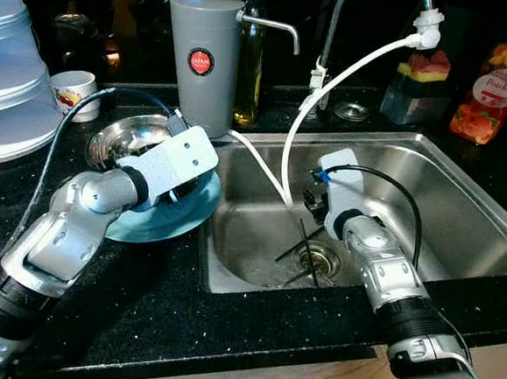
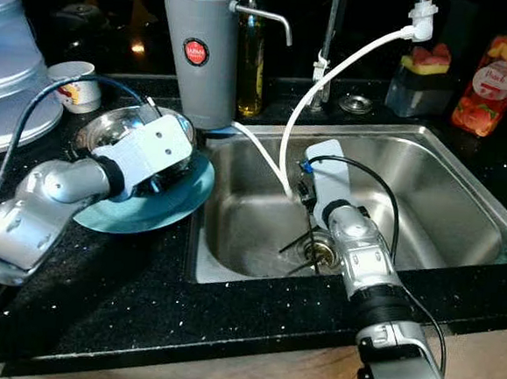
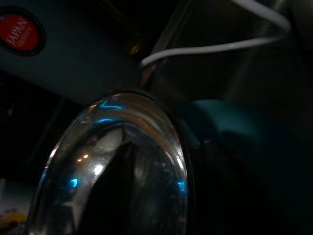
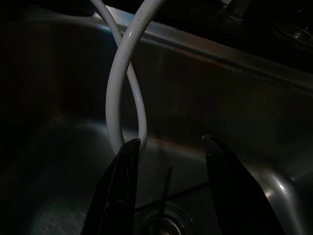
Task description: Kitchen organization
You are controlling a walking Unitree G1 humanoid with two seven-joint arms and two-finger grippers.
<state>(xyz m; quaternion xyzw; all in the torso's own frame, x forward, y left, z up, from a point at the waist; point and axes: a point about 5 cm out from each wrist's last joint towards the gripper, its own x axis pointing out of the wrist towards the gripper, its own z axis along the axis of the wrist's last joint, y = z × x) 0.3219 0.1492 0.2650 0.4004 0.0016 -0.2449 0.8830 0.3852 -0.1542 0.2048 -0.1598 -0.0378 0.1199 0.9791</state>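
Left hand (image 3: 115,196) reaches into steel bowl (image 1: 121,140) on teal plate on black worktop (image 1: 165,305); can't tell if its fingers are spread or together; right hand (image 4: 171,147) down in steel sink (image 1: 462,215), fingers spread, empty, just beside white hoses (image 4: 122,93), above drain (image 1: 318,260); grey water filter (image 1: 204,63) behind bowl; small cup (image 1: 72,92) further left.

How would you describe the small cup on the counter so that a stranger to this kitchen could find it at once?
Start at the steel sink and go to the black counter on the robot's left, past the tall grey canister and the steel bowl on the teal plate. The small white cup stands beyond them; it alone is white with red and yellow print.
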